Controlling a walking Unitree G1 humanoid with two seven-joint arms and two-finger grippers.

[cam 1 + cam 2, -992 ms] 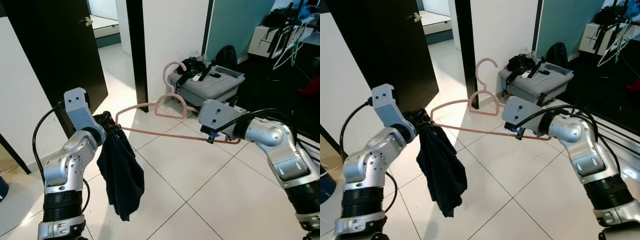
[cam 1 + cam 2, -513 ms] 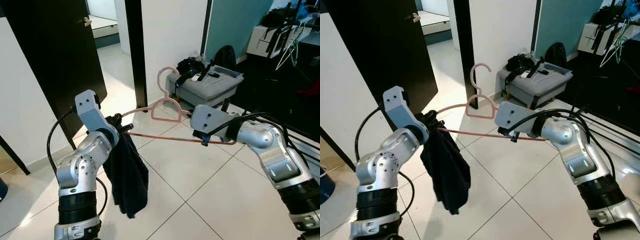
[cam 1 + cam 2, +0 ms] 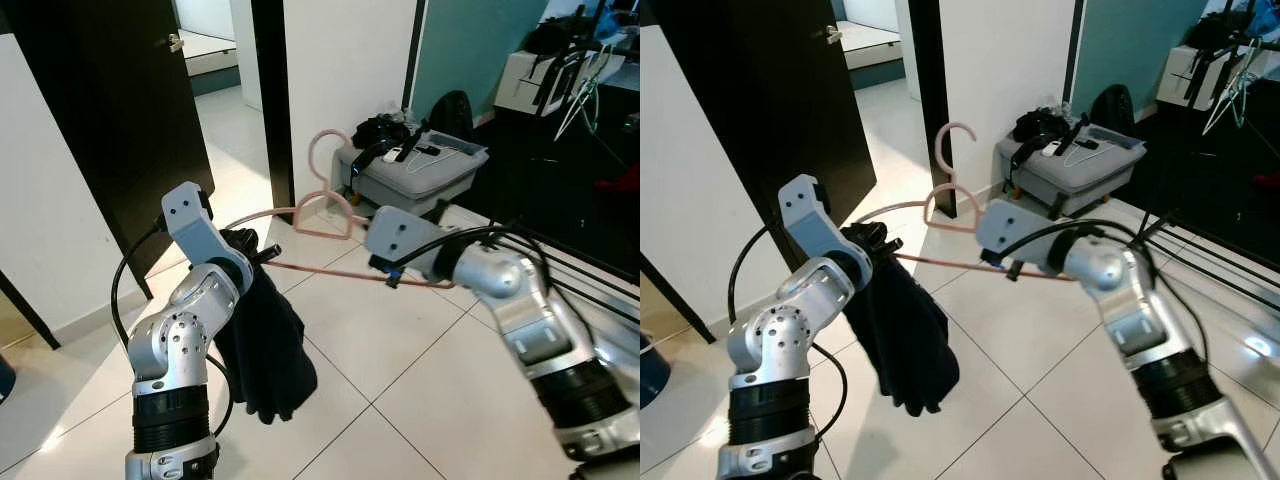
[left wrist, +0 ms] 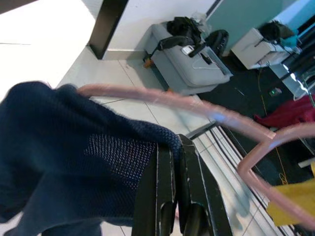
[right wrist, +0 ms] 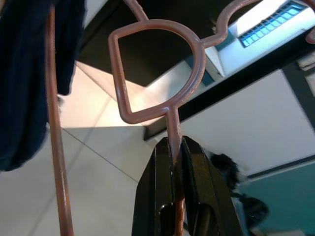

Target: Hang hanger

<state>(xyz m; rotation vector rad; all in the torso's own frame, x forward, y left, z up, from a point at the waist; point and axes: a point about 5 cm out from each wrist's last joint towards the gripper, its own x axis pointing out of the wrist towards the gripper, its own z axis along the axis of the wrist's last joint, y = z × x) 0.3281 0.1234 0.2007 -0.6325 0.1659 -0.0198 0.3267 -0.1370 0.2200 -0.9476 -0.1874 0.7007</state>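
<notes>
While the pink hanger (image 3: 330,215) — a thin rod frame with a rounded loop below its curled hook — stretches in the air between the two arms, the right gripper (image 5: 173,147) pinches its slim stem, black fingers pressed together on it. The left gripper (image 4: 173,150) is clamped on the dark blue knitted garment (image 3: 265,345) draped over the hanger's other end — soft, ribbed cloth hanging limp above the glossy white floor tiles (image 3: 400,340). A grey padded footstool (image 3: 415,165) sits by the wall.
</notes>
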